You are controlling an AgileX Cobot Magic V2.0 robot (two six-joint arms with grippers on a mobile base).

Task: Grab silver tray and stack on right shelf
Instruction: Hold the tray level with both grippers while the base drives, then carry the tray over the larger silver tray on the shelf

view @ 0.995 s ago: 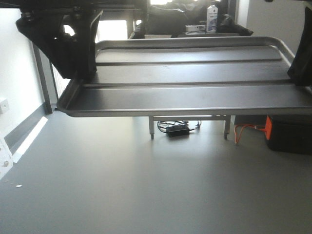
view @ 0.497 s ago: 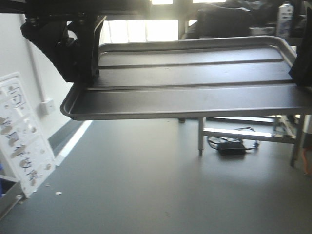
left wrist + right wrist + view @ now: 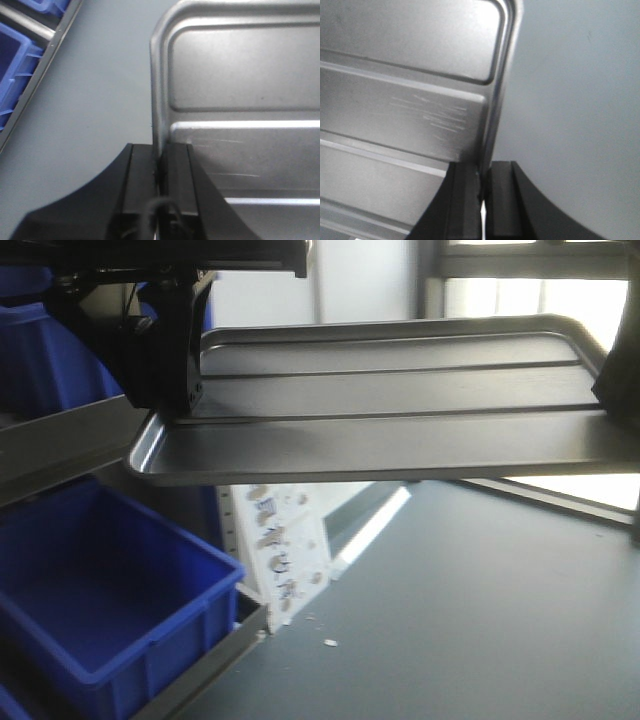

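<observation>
The silver tray hangs level in the air across the front view, its two long ridges showing. My left gripper is shut on its left rim, and the right gripper holds the right end at the frame's edge. In the left wrist view the left gripper pinches the tray by its thin rim. In the right wrist view the right gripper clamps the opposite rim of the tray. The right shelf shows as a steel crossbar at the left, just beside and below the tray's left end.
A blue crate sits low on the rack at the left, with another blue crate behind my left arm. A white parts board leans by the rack. Grey floor lies beyond. Crates also lie to the left of the tray.
The front view has swung left. The table legs and cables have left the frame, and the rack with blue crates has come in at the left. Both grippers still hold the tray the same way.
</observation>
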